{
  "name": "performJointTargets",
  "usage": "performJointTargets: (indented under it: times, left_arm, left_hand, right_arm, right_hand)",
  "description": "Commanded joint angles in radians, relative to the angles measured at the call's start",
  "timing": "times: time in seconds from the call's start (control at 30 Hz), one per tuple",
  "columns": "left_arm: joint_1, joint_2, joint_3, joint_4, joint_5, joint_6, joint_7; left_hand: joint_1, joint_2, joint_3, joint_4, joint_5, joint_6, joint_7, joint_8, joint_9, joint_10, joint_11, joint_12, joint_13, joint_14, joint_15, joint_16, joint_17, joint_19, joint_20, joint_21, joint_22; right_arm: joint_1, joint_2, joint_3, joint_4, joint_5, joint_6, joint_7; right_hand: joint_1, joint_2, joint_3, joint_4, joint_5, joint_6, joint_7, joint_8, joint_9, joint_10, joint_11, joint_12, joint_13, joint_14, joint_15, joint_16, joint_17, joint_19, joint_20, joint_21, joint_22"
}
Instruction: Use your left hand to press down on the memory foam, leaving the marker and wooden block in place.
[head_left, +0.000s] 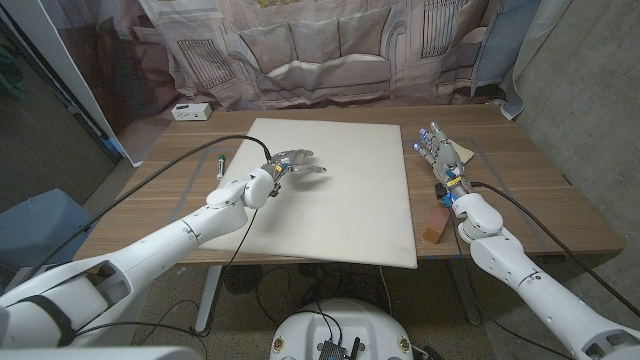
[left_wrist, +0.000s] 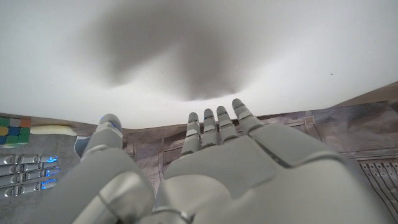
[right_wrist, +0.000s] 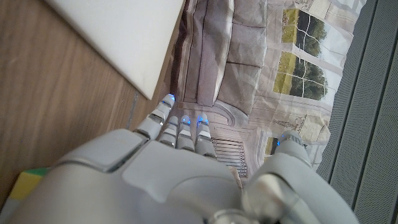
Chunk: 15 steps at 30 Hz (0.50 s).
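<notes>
On the wooden table (head_left: 540, 215), from the left: one small white box (head_left: 190, 111) sits at the far left corner; any print on it is too small to read. One marker (head_left: 217, 166) lies just beside the left edge of the single memory foam sheet (head_left: 340, 210), which spreads flat across the table's middle. The left hand (head_left: 292, 165) hovers over the foam's left part, fingers spread and empty; it does not touch the foam. In the left wrist view that hand (left_wrist: 205, 168) shows its fingers (left_wrist: 219, 124) slightly apart before the pale foam (left_wrist: 199, 37), where a dark shadow lies. Right of the foam, one wooden block (head_left: 435, 224) lies close to its edge. The right hand (head_left: 441, 160) stands beside the foam, fingers straight, close together, holding nothing; in its wrist view the hand (right_wrist: 180, 180) reaches past the foam's corner (right_wrist: 134, 34).
</notes>
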Motion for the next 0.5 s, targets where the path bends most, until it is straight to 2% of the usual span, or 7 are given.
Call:
performJointTargets:
  times: [0.03,0.5]
  left_arm:
    - [-0.001,-0.004,0.011,0.015,-0.013,0.001,-0.005]
    - [-0.018,-0.002,0.034,0.028,-0.014,0.0,-0.046]
  left_hand:
    - [0.013,-0.003,0.007,0.002,0.0,0.012,-0.003,0.004,0.001,0.011,-0.002,0.007,0.003,0.006,0.001,0.007,0.004,0.008,0.0,0.004,0.003]
    - [0.017,0.001,0.009,0.003,-0.001,0.029,-0.004,0.008,0.001,0.02,-0.001,0.01,0.003,0.013,-0.006,0.007,0.004,0.009,-0.006,0.003,0.003]
  right_arm:
    - [0.006,-0.008,0.001,-0.008,-0.003,-0.011,-0.001]
    - [0.012,-0.007,-0.002,-0.008,-0.004,-0.018,-0.003]
  right_hand:
    - [0.007,0.009,-0.004,-0.004,0.001,0.004,0.003,-0.002,0.002,0.007,0.002,-0.003,0.005,0.0,0.006,0.0,0.006,0.004,0.008,-0.001,0.003]
    - [0.007,0.009,-0.005,-0.004,0.001,0.005,0.002,-0.004,0.003,0.009,0.004,-0.005,0.005,0.0,0.006,-0.001,0.006,0.005,0.011,-0.002,0.003]
